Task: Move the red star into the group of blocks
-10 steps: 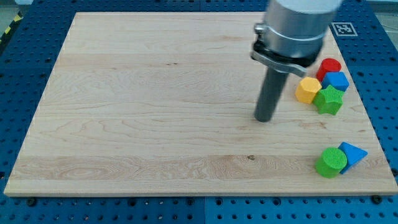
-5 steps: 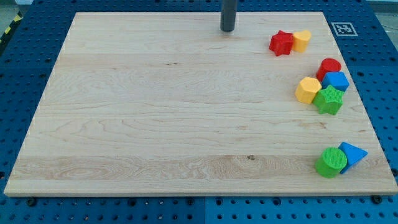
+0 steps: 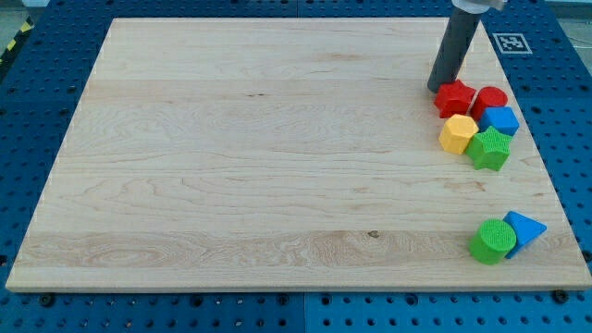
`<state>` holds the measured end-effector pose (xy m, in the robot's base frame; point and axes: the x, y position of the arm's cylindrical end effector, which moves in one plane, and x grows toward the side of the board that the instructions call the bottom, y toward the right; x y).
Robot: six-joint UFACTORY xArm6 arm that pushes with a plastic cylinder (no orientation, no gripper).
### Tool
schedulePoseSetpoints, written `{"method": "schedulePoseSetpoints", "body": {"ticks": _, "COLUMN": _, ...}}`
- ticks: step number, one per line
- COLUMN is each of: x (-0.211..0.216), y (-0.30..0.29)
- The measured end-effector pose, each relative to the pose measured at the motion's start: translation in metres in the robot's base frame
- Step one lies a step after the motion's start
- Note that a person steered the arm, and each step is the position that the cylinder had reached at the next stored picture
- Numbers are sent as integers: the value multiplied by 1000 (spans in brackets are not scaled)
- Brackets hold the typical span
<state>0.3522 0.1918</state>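
Gripper there is none on this arm, so nothing can be clenched or released: it ends in a dark rod, and my tip (image 3: 438, 90) rests on the table (image 3: 231, 166) near its top right corner, touching or just beside the upper left side of the red star (image 3: 454, 97).

That red star lies close to the table's right edge, hard against the group: the red cylinder (image 3: 491, 98) sits just to its right, the yellow block (image 3: 458, 133) just below it, with the blue block (image 3: 500, 120) and the green star (image 3: 489, 148) packed in behind those. Whether the star truly touches its neighbours or a thin gap is left cannot be made out. Well apart, near the bottom right corner, a green cylinder (image 3: 492, 241) and a blue triangle (image 3: 524, 228) lie together.

By my judgement the task is nearly or fully done. To finish well, any last push should be short and slow, aimed down and to the right through the star's middle, so it seats between the red cylinder and the yellow block. Too long a stroke could scatter the cluster or shove the blue block toward the right edge. An off-centre push would spin the star aside.
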Motion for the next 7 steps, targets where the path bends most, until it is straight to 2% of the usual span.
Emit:
{"method": "schedulePoseSetpoints", "body": {"ticks": 3, "x": 31, "y": 13}}
{"method": "schedulePoseSetpoints", "body": {"ticks": 6, "x": 48, "y": 13}}
{"method": "schedulePoseSetpoints", "body": {"ticks": 7, "x": 45, "y": -3}}
